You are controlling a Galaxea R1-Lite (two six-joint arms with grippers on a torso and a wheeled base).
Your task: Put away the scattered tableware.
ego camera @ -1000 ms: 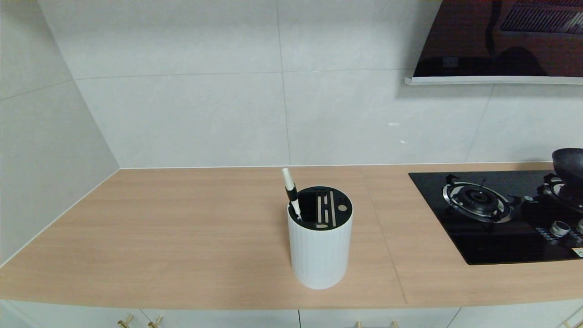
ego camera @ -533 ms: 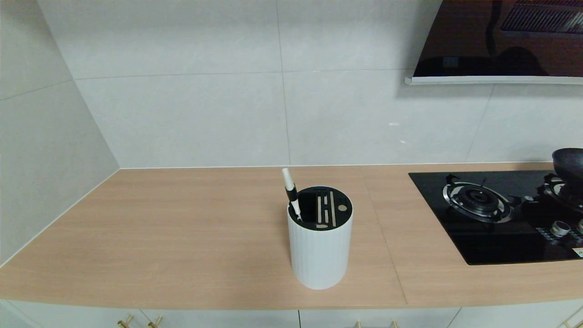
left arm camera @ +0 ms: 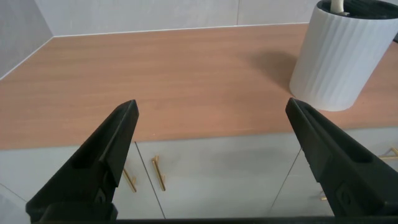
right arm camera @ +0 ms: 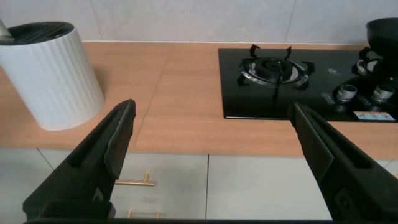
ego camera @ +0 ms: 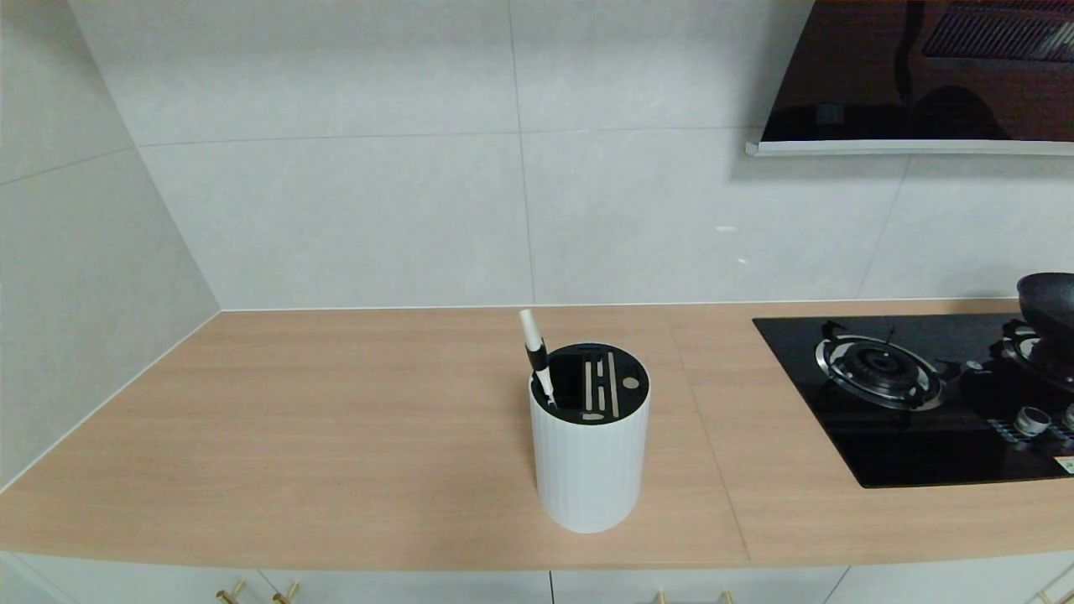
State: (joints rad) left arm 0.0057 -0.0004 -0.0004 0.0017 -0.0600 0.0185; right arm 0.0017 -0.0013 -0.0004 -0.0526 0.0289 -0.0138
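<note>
Standing upright near the front of the counter (ego camera: 336,436), the holder (ego camera: 590,470) is sitting ahead of both arms and between them, neither plainly nearer. A utensil (ego camera: 535,356) is leaning in it, its long axis near vertical. The left gripper (left arm camera: 211,106) and right gripper (right arm camera: 212,107) are hanging wide open, holding nothing, just off the counter's front edge.

White ribbed holder (ego camera: 590,470), black-topped; light wood-grain counter (ego camera: 336,436); black hob (ego camera: 906,449).

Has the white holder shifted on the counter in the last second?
No. The white holder sits just as before, left of the counter seam.
</note>
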